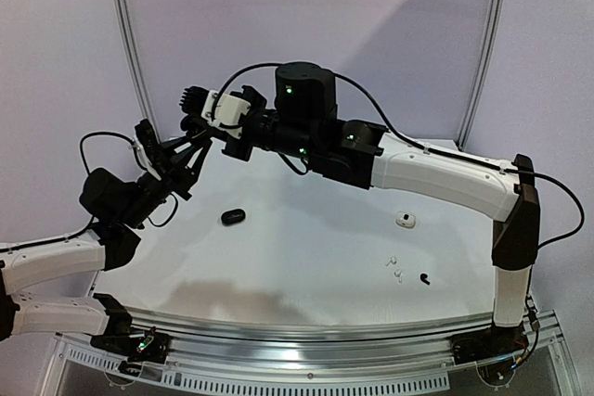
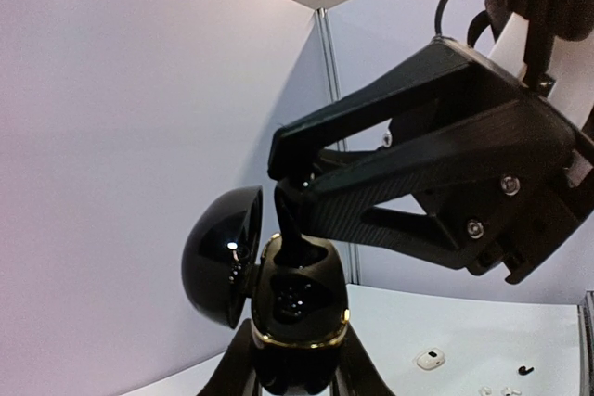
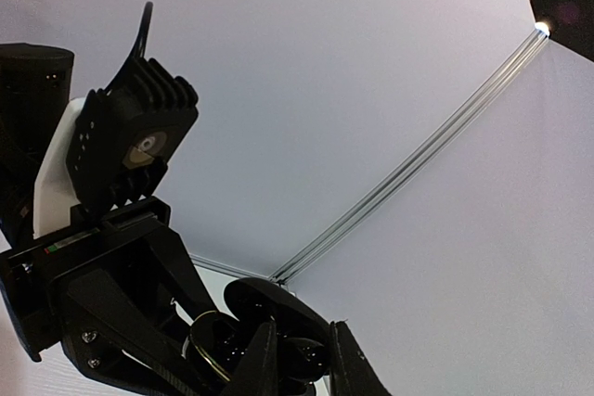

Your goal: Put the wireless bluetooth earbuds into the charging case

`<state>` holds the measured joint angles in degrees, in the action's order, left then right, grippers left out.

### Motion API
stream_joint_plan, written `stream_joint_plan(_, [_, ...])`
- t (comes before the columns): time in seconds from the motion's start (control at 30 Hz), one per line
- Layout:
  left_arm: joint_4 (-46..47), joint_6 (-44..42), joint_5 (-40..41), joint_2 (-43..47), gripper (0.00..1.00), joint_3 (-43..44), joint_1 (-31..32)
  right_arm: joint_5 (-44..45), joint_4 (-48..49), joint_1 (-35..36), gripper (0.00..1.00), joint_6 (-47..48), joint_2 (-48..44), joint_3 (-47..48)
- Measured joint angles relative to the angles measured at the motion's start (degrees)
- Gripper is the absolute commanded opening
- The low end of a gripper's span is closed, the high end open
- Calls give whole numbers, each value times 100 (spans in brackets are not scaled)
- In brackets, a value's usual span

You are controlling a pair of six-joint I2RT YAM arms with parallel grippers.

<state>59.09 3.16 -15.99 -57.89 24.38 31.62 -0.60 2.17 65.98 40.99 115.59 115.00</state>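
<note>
Left hand [image 2: 297,373] pinches one open case [image 2: 297,303]; right hand [image 2: 283,178] pinches one black earbud [image 2: 292,234] at its socket. Well away from both hands, on the bench [image 1: 306,257]: one black case [image 1: 232,216], one white case [image 1: 404,220], two white earbuds [image 1: 391,261], one loose earbud [image 1: 424,278], black.

The white table [image 1: 306,299] carries five small things. Reading the top view as a dial centred on the tabletop, a closed black case [image 1: 232,216] lies alone at about nine o'clock. A white case [image 1: 404,221] lies at about three o'clock. Toward four o'clock lies a first white earbud [image 1: 391,261], with a second white earbud [image 1: 399,274] just beside it at its five o'clock. A black earbud [image 1: 424,278] lies near that pair, at their three o'clock, not touching them.
</note>
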Motion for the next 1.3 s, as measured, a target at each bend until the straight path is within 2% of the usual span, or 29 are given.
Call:
stream_joint_plan(0.87, [24, 138, 24, 0, 0, 0, 0, 33, -98, 2, 20, 2, 74, 76])
stream_joint_plan(1.3, [20, 151, 11, 0, 0, 0, 0, 146, -155, 2, 28, -24, 81, 140])
